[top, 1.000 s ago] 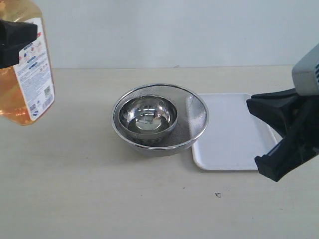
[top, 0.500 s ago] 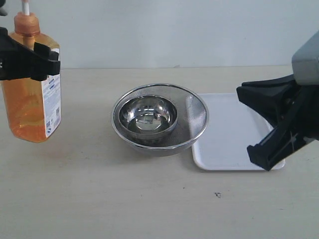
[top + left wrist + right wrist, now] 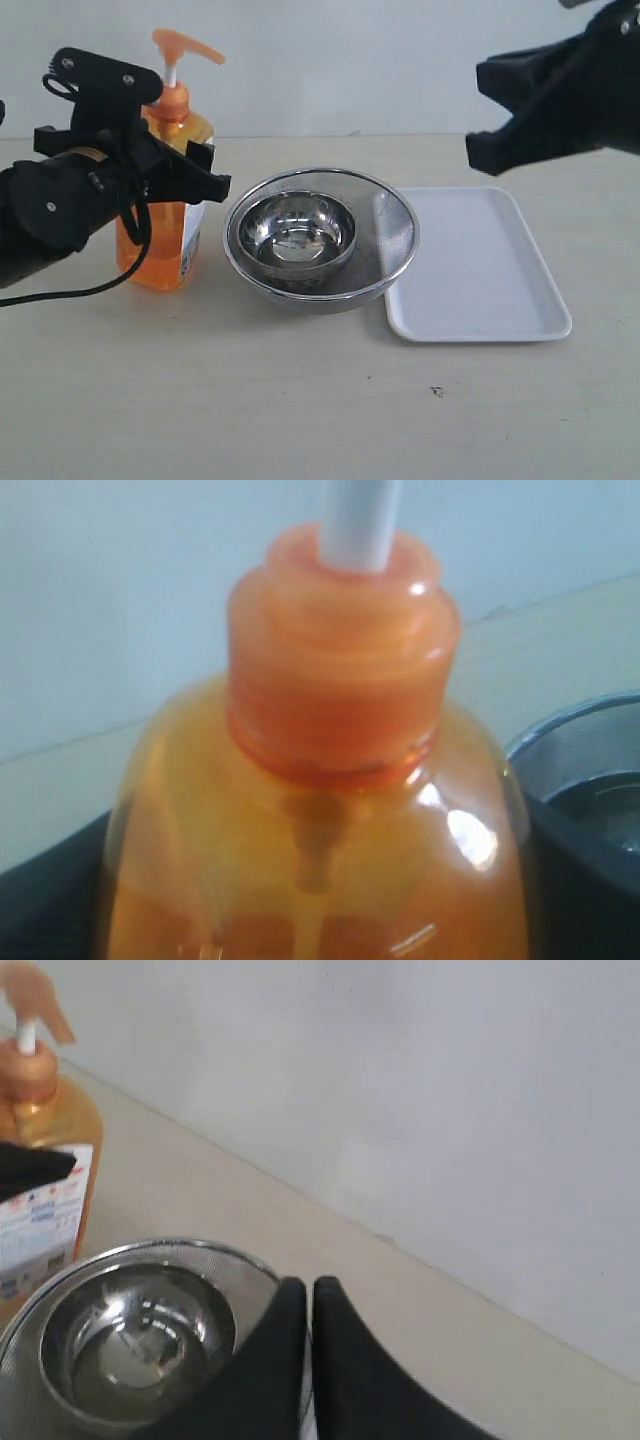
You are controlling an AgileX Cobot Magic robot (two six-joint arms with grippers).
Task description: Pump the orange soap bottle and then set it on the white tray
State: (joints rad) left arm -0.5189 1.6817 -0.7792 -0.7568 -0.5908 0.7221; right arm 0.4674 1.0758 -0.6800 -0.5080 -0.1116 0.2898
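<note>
At left of the exterior frame, my left gripper (image 3: pixel 172 176) is clamped around the orange soap bottle (image 3: pixel 160 250), which is held upright a little above the tabletop just beside the nested steel bowls (image 3: pixel 300 232). The white tray (image 3: pixel 480 262) lies on their other side. My right gripper (image 3: pixel 309 1298) hangs at upper right, jaws nearly together. To pump well, I would bring it over the pump head (image 3: pixel 186 45) and press straight down the stem, so nothing tips.
</note>
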